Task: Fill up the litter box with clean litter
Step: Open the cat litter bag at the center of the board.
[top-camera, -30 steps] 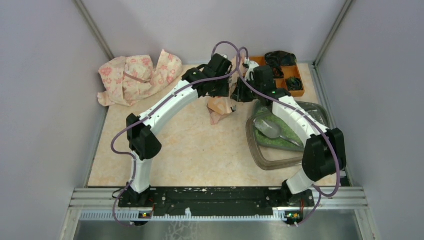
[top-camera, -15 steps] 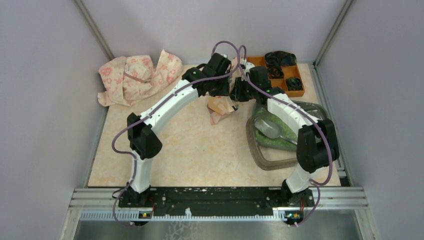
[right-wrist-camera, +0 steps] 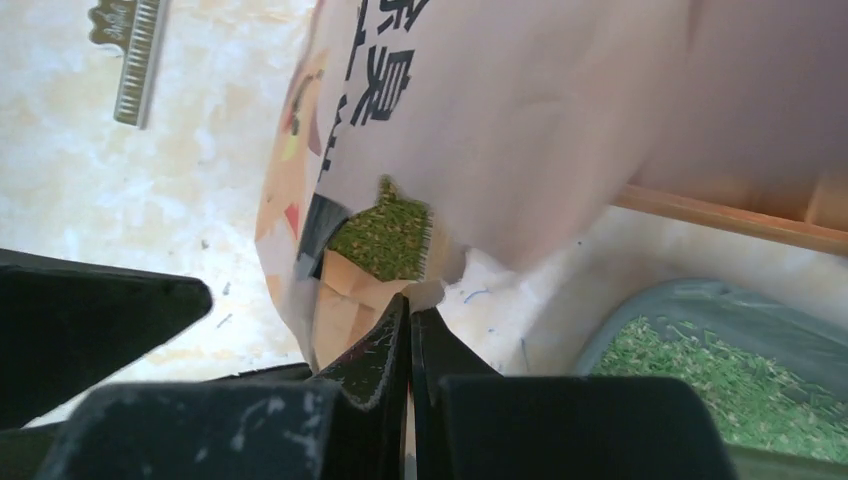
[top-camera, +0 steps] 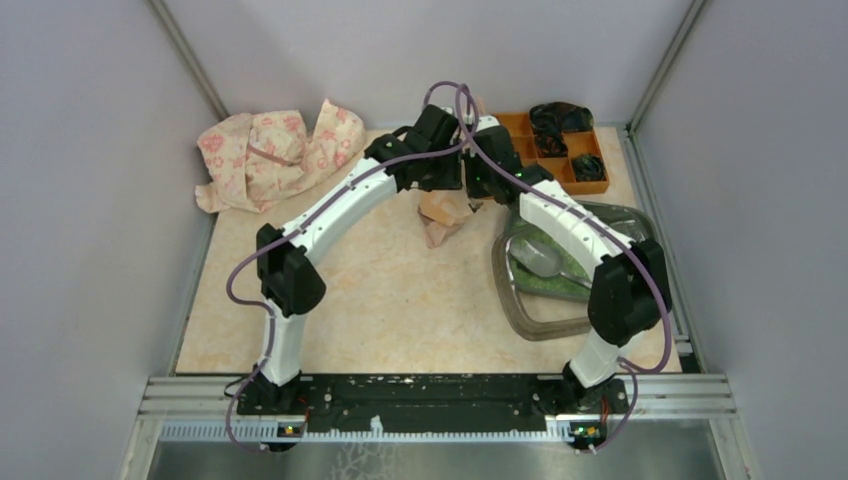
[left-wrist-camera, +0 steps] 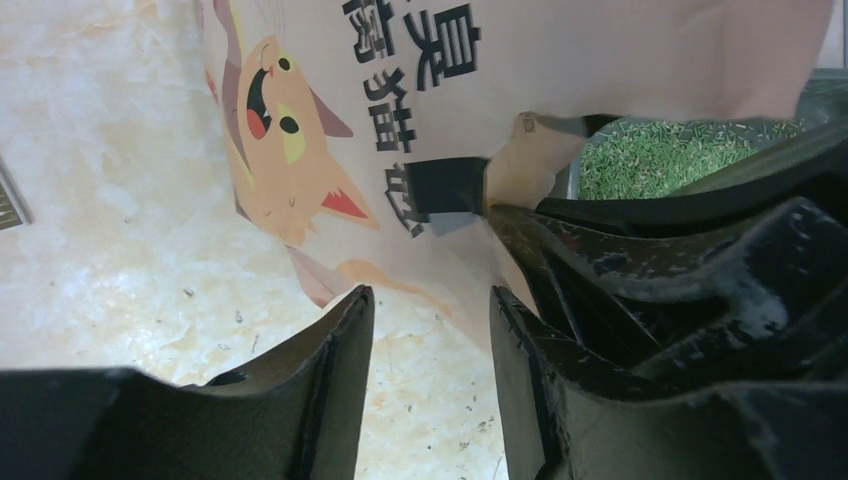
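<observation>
The task looked partly done. The large dark grey-green plastic litter box (top-camera: 545,330) stood on the right side of the table, in front of the orange compartment tray (top-camera: 597,186). The light-green granules of clean litter (top-camera: 548,286) covered part of its floor, and a grey plastic scoop (top-camera: 537,260) lay on them. The layer seemed thin, so in my judgement more had to be poured.

The pink printed paper bag (top-camera: 440,212) was just beside the box on its left, not over it. Through a torn hole in the bag, the right wrist view showed green granules (right-wrist-camera: 385,235) inside, so it was not empty.

The right gripper (right-wrist-camera: 410,305) was fully closed, with its tips at the torn lower edge of the bag; whether paper was pinched between them I could not tell. The left gripper (left-wrist-camera: 428,320) had its jaws apart below the bag and clamped nothing.

On the bag was a cartoon orange cat (left-wrist-camera: 285,130) and black Chinese characters (left-wrist-camera: 400,120), one of them 猫 ("cat"). The other characters were cut off, and no brand name could be read.
</observation>
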